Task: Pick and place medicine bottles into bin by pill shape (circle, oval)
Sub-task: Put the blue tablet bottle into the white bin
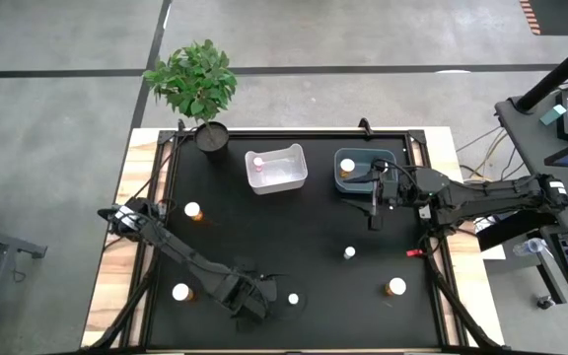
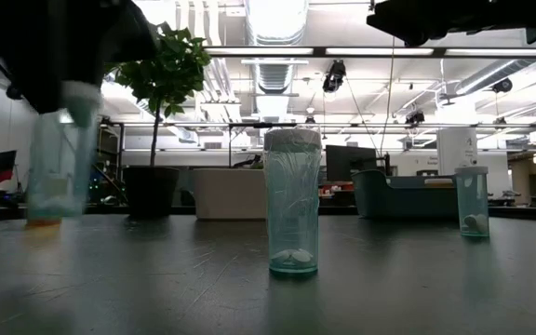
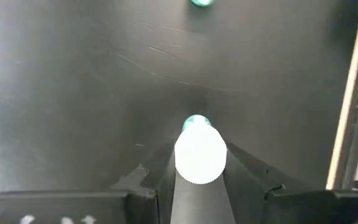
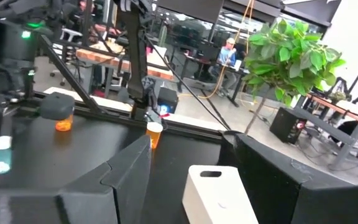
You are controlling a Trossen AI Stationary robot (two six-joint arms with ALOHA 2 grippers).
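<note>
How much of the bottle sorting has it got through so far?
Barely started: the white bin holds one bottle, the blue bin another. The left claw grips a clear bottle now. Five bottles remain on the table, including an amber one.

The left arm reaches from the bench's (image 1: 294, 222) left edge across to its front edge, bent at the elbow, with its hand (image 1: 252, 301) near the front middle. Its two fingers (image 3: 244, 165) are closed on a small white-capped bottle (image 3: 200, 154) between them. The right arm stretches in from the bench's right edge toward the back, its hand (image 1: 375, 202) hanging above the bench, fingers apart and holding nothing.
</note>
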